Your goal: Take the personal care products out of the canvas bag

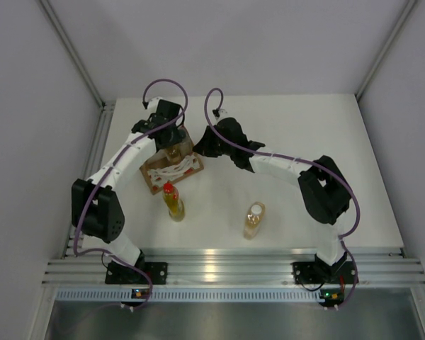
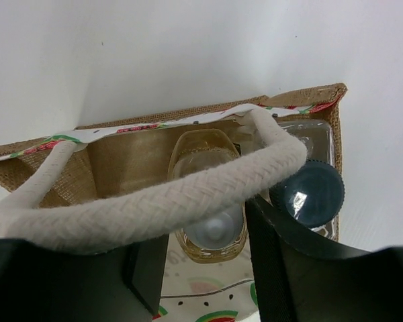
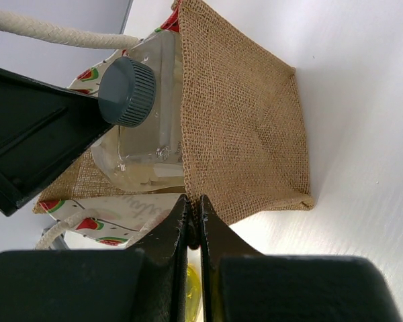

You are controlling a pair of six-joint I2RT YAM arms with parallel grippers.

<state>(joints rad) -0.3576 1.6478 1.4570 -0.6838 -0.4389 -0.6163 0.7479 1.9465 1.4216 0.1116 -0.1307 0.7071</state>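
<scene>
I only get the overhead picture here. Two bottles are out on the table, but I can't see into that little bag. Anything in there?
Observer: Yes. The left wrist camera shows an amber bottle with a white cap inside the canvas bag.
Operator: Just that one?
Observer: No, a clear bottle with a dark grey cap sits right beside it.
Operator: And that right arm?
Observer: Its own camera shows the right pincer shut, pinching the bag's edge.

White tabletop (image 1: pixel 283 142) between pale grey walls (image 1: pixel 28 106), with what looks like aluminium railing (image 1: pixel 227 269) in front.
</scene>
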